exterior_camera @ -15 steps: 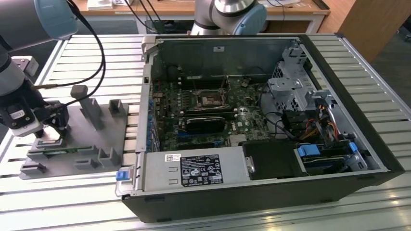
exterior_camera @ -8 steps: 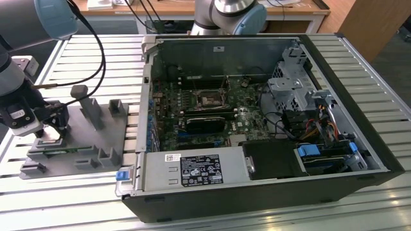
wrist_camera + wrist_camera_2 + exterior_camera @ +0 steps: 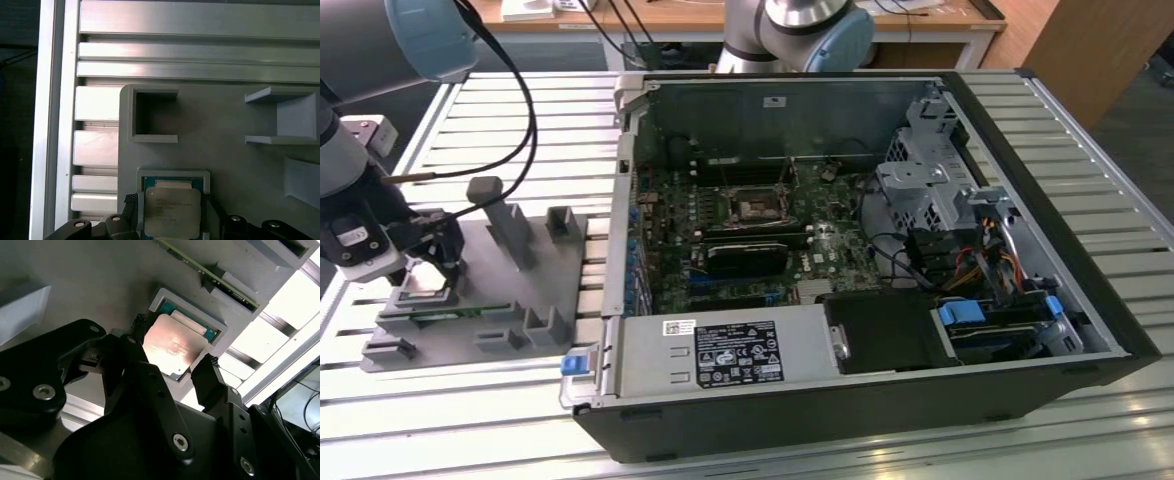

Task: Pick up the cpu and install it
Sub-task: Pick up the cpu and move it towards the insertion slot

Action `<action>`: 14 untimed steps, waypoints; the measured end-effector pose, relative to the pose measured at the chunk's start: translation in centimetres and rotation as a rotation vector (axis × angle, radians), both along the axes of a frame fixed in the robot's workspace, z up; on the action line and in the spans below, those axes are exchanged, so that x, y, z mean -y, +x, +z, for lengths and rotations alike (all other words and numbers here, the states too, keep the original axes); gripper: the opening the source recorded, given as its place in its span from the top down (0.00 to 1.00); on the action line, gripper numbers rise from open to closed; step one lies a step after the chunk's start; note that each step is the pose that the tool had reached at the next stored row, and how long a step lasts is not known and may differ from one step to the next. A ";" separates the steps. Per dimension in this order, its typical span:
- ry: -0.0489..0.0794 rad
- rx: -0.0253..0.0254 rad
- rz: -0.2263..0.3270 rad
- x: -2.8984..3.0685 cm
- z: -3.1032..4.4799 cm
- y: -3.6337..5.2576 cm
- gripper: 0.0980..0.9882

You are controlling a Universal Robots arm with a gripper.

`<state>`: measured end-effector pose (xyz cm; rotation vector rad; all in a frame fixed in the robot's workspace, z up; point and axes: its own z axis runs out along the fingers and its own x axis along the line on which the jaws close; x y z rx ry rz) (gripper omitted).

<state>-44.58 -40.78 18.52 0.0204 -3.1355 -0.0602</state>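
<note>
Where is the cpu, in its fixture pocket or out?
In: the cpu lies flat within the raised pocket rim of the grey fixture, with the gripper astride it.

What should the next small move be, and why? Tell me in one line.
Probably close the gripper on the cpu: its fingers stand apart on two opposite sides of the chip, which lies flat in its pocket in the grey fixture, not yet gripped.

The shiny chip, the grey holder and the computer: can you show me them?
chip (image 3: 172, 212), first wrist view, middle of its metal top.
grey holder (image 3: 225, 150), first wrist view, bare flat part.
computer (image 3: 854, 412), exterior view, black outer wall.
</note>
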 end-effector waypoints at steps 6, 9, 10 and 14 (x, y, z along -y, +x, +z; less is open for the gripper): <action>0.000 0.0040 0.000 0.00 0.00 -0.10 0.39; 0.000 0.0041 0.000 0.00 0.01 -0.10 0.48; 0.000 0.0041 0.000 0.00 0.02 -0.10 0.48; 0.000 0.0039 0.000 0.00 0.04 -0.09 0.52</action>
